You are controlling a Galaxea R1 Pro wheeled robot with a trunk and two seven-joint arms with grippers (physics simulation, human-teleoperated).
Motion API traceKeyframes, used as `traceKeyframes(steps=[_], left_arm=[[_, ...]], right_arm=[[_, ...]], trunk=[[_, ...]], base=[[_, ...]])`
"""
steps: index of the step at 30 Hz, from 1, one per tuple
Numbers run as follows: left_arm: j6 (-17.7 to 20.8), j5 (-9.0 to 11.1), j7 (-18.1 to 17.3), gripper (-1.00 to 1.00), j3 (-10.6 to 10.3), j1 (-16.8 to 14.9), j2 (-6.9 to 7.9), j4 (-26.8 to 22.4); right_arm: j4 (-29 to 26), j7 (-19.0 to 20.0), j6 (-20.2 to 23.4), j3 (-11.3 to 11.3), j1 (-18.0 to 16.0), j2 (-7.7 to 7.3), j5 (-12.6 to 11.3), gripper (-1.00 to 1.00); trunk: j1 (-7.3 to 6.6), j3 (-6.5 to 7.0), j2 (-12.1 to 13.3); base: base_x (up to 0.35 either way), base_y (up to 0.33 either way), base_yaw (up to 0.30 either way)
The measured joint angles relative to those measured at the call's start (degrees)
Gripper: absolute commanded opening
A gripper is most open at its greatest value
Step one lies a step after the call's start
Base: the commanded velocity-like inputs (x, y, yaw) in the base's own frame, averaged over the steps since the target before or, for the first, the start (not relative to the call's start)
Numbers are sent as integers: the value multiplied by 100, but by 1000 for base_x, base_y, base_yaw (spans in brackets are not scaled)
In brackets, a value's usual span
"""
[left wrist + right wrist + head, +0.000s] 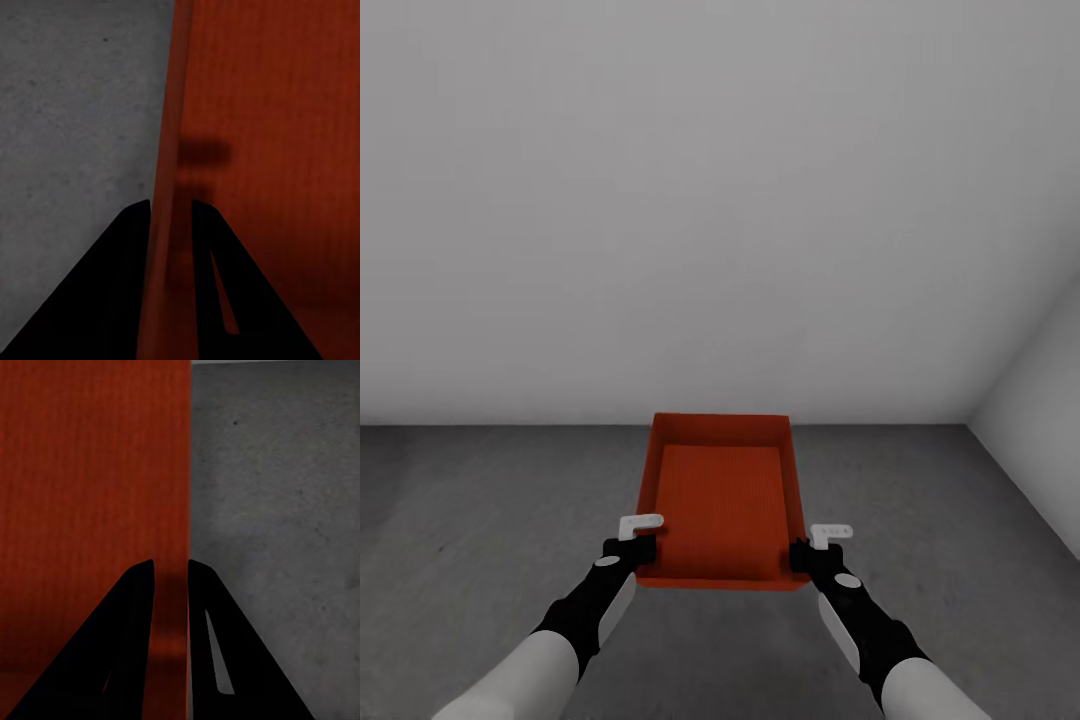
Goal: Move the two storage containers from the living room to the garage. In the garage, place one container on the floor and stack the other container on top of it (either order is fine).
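One orange-red storage container [722, 500] is held out in front of the robot, above the grey concrete floor [480, 520] and near the white wall [710, 200]. Its long side is pointed straight away from the robot. The left gripper [643, 538] is pinched shut on the left side wall, and the right gripper [812, 548] is pinched shut on the right side wall. In each wrist view, a thin orange wall is seen squeezed between the two black fingers [112, 285]. The floor lies right under the bin, so it probably only needs to be lowered straight down.
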Motion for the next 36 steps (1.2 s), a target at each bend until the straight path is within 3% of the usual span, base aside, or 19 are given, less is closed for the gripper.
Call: traceKeyframes(steps=[36], left_arm=[[0,-7,-2,-100,0,-1,0,3]], right_arm=[[3,-1,-3,0,1,0,-1,-100]], trunk=[[0,-332,0]], base=[[-10,0,0]])
